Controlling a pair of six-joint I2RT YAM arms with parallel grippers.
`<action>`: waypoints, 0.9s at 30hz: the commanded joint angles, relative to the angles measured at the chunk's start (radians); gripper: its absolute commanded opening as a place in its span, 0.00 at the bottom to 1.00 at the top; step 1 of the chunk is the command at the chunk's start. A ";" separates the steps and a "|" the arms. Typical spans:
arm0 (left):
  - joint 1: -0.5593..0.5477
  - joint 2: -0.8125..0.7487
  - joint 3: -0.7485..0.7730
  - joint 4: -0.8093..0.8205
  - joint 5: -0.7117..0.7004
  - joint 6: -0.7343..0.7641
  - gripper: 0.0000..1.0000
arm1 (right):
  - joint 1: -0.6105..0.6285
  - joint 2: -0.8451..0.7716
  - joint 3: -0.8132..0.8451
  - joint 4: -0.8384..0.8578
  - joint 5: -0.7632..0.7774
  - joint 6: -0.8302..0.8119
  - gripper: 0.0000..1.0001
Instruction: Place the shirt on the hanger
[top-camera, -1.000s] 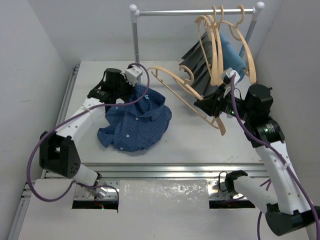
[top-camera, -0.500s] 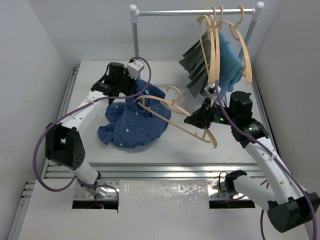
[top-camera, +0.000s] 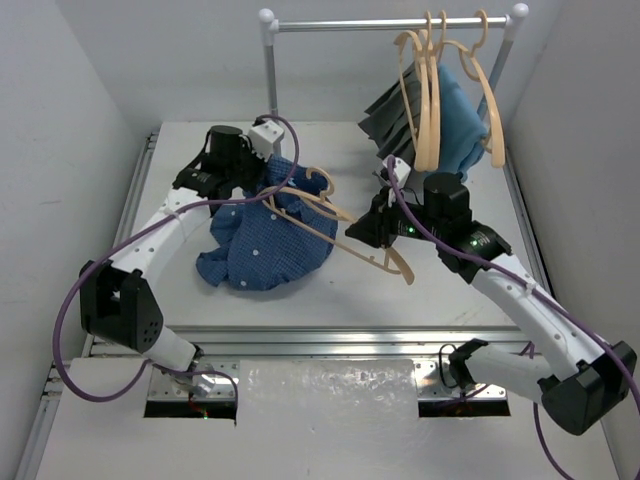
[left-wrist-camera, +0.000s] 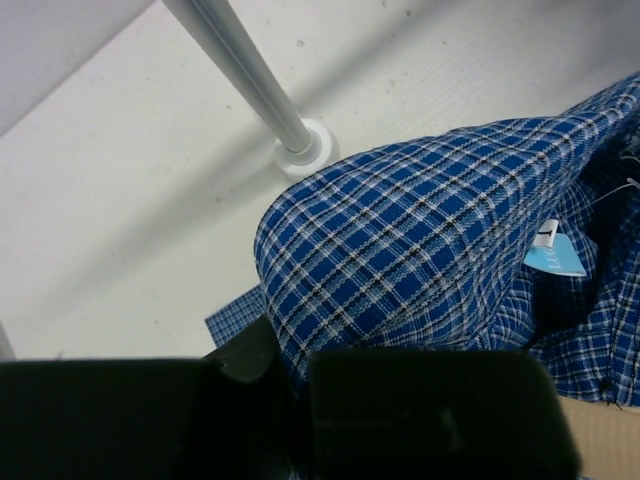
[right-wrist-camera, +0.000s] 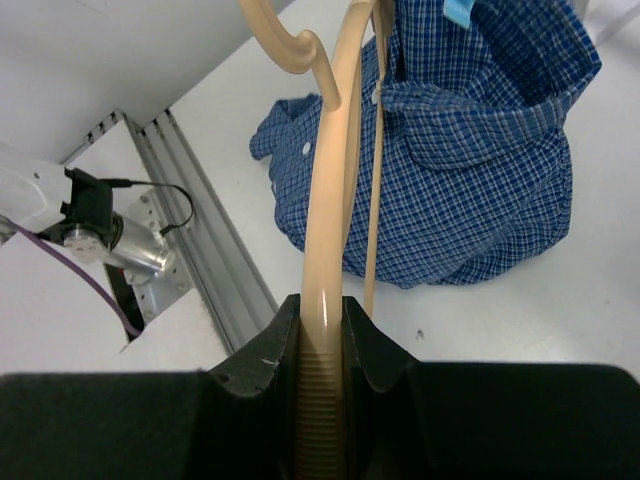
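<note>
Pinching with left hand (left-wrist-camera: 290, 365), jaws fully closed on a raised fold of the dark blue, fine-checked, short-sleeved button-up shirt (top-camera: 265, 245) close to its collar. Lifting that edge clear of the white bench (top-camera: 450, 300), with the rest of the garment lying in a heap left of bench centre.

Clamping with right hand (right-wrist-camera: 322, 310), jaws narrowly parted and seated on both sides of one sloping arm of the pale tan, wood-coloured clothes hanger (right-wrist-camera: 325, 200). Carrying it above the bench, curved hook and far arm pointing toward the shirt. Overlapping the lifted collar region in the top view; not possible to tell whether the far tip is already inside the neck opening or only lying against the cloth.

Step in hand, as judged: presenting the hanger to the opened collar, before seating either shoulder.

Next move, as judged:
- Holding the collar fold up and taut with left hand.
- Feeding the far hanger arm through the neck opening and into one shoulder.
- Watching for the tip snagging on loose folds or on the button placket.

Markings: showing a small light blue tag (left-wrist-camera: 555, 262) and a white tab (left-wrist-camera: 546, 232) inside the collar. Bearing a dark mark on the white tab, too small for reading; no brand name legible.
</note>
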 joint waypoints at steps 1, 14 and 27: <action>0.008 -0.028 -0.002 0.045 -0.048 0.036 0.00 | -0.002 -0.051 0.093 0.021 0.065 -0.057 0.00; 0.008 0.026 0.049 0.038 -0.033 0.017 0.00 | -0.002 -0.085 0.123 -0.045 0.122 -0.099 0.00; 0.008 0.002 0.063 0.028 -0.001 0.003 0.00 | -0.002 0.001 0.089 0.049 0.076 -0.043 0.00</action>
